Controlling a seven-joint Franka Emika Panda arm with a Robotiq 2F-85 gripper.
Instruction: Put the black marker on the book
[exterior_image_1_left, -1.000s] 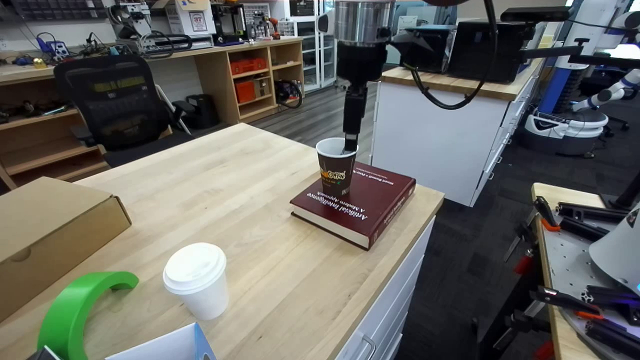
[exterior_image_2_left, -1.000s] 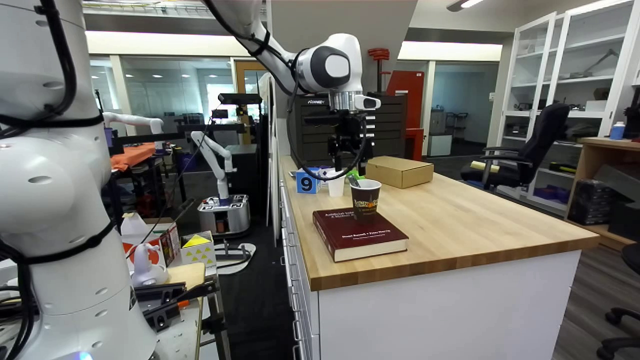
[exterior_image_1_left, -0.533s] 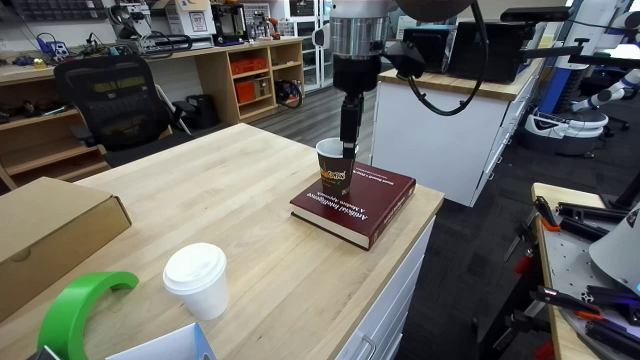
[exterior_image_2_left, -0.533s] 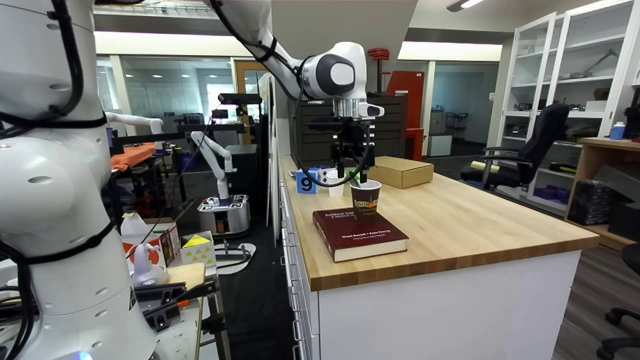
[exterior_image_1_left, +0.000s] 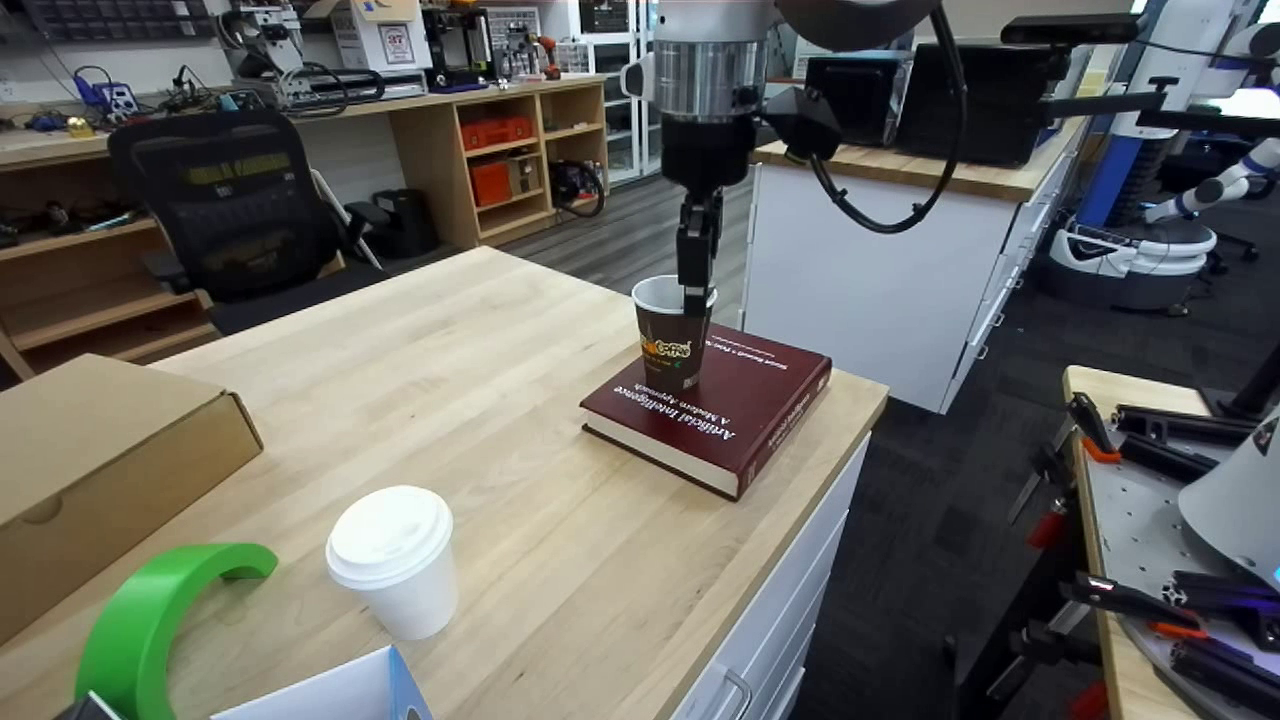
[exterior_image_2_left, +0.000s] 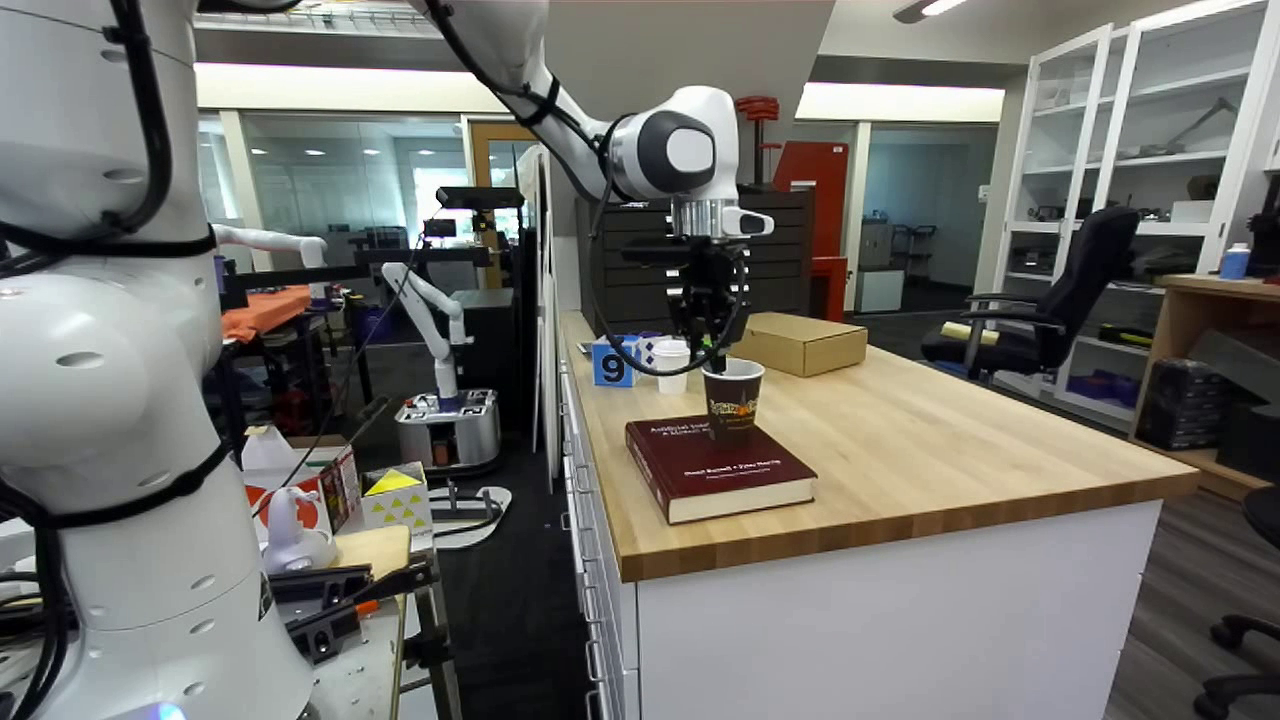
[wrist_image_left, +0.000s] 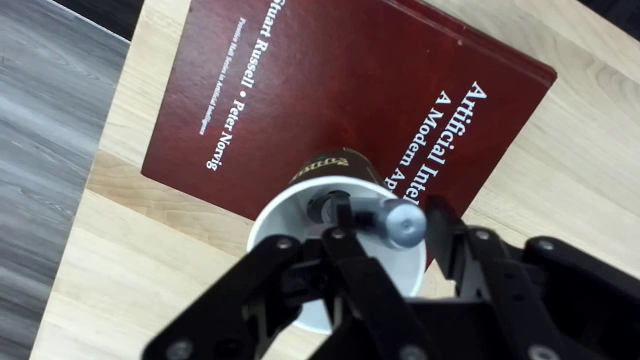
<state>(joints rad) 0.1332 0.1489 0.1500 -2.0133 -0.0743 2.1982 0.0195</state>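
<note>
Although the wooden tabletop (exterior_image_2_left: 960, 440) runs way out past the book (wrist_image_left: 310, 100), that book is parked near one corner of it. A black mesh office chair (exterior_image_1_left: 225, 200) is off beyond the tabletop edge, well away from the book. A closed brown cardboard box (exterior_image_2_left: 800, 343) lies flat on the tabletop, well apart from the book. The book itself is a maroon hardcover, Artificial Intelligence: A Modern Approach. Then there's a green arch (exterior_image_1_left: 125, 630), a blue box (exterior_image_2_left: 614, 360) with a 9 on it and a white lidded paper cup (exterior_image_1_left: 395, 565), all well apart from the book. What's in the way is the brown paper coffee cup (exterior_image_1_left: 672, 350), standing upright right on the book and covering a bit of the title in the wrist view. The black marker (wrist_image_left: 400, 223) is inside that cup, so above the book, tilted, with its greyish end up.

As for the Robotiq gripper (wrist_image_left: 391, 210), it's over the book too. Its fingers (wrist_image_left: 447, 240) are parted, wider than the marker is thick, with the marker's end showing in the gap. One finger overlaps the cup's mouth, the other is just past the rim. Can't tell if either one touches the marker or the cup.
</note>
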